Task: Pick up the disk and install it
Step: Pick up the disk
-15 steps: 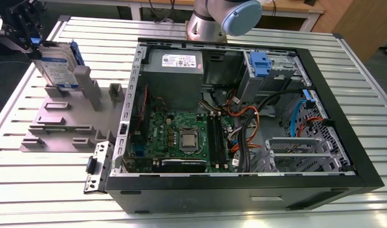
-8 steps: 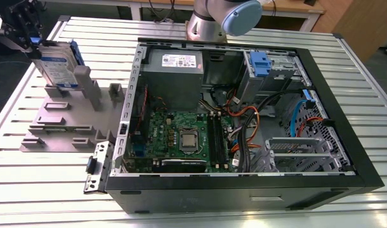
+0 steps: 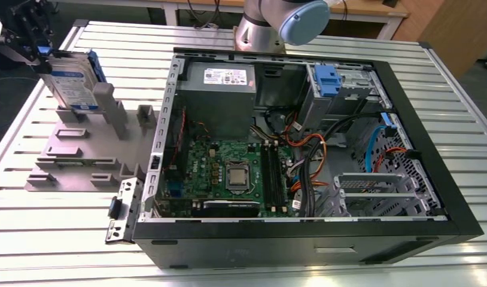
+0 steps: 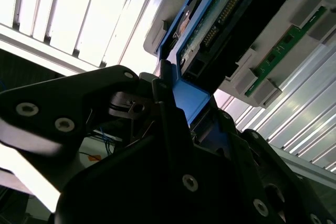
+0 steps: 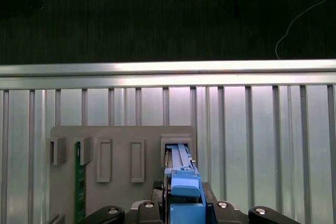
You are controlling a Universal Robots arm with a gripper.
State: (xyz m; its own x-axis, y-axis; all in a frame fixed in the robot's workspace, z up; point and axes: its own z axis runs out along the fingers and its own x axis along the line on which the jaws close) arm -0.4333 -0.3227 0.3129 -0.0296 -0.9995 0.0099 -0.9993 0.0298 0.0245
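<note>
Blue carrier plastic is sitting pinched tight in the gripper [image 4: 178, 97], which is clamping the top edge of the disk [image 4: 210, 30]. The disk is standing upright in a slot of the grey rack [image 3: 76, 161] on the slatted table [image 3: 52, 239], so grasping is looking done, while lifting and installing are not. Farther off, the exterior view is adding the open computer case [image 3: 435, 161], its drive bay [image 3: 355, 89] well apart from the disk.

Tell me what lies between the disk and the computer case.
In the exterior view, between the disk and the computer case: grey fixture posts, then bare table.
</note>
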